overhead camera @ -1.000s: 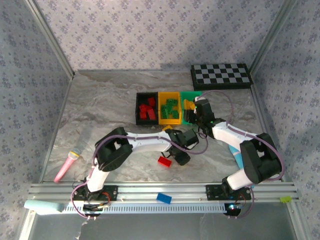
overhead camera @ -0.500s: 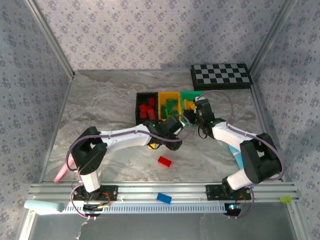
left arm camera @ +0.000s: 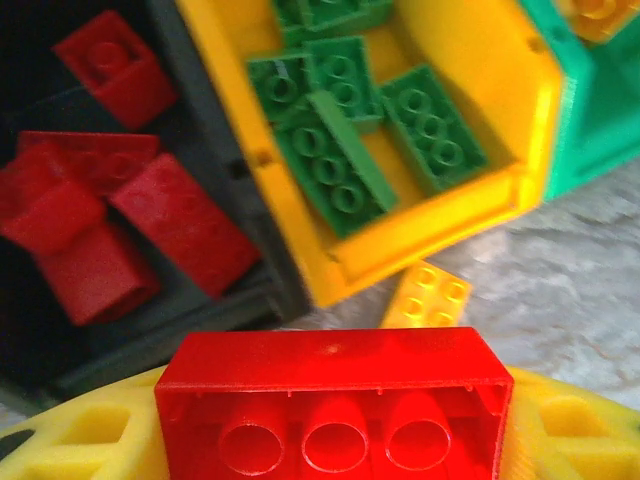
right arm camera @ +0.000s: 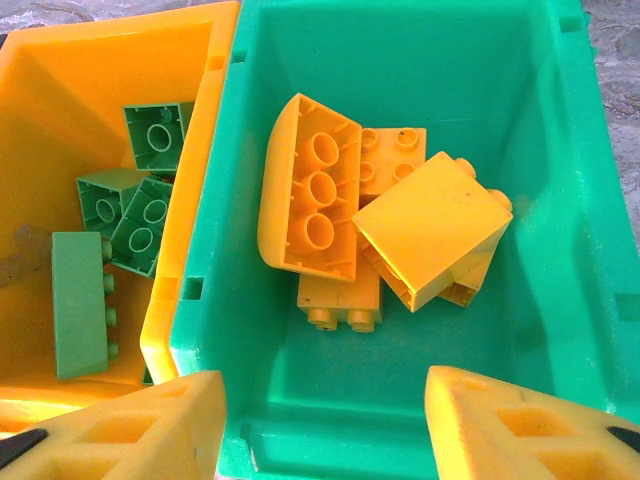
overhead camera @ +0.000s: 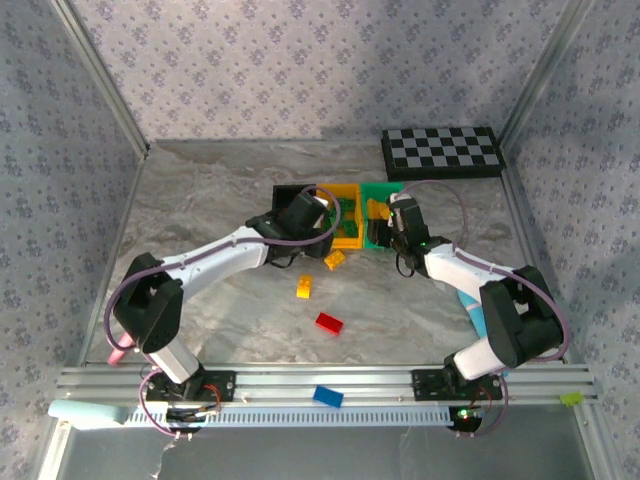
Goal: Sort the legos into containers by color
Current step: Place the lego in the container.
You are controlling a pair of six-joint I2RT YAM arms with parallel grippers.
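Observation:
My left gripper (overhead camera: 305, 213) is shut on a red lego (left arm camera: 335, 400), hollow underside toward the camera, hanging at the near edge of the black bin (left arm camera: 200, 300). That bin holds several red legos (left arm camera: 175, 225). The yellow-orange bin (left arm camera: 470, 200) holds green legos (left arm camera: 335, 150). My right gripper (right arm camera: 325, 430) stands open over the green bin (right arm camera: 560, 250), which holds yellow legos (right arm camera: 430, 225). On the table lie two yellow legos (overhead camera: 334, 259) (overhead camera: 304, 288) and one red lego (overhead camera: 328, 322).
A black-and-white checkerboard (overhead camera: 442, 151) lies at the back right. A lone blue brick (overhead camera: 327, 396) sits on the front rail. A pink microphone (overhead camera: 118, 350) pokes out behind the left arm's base. Metal frame posts bound the table.
My left arm has swung from the table's front middle back and left to the black bin, carrying the red lego. Two yellow legos it covered now show. The right arm is unmoved.

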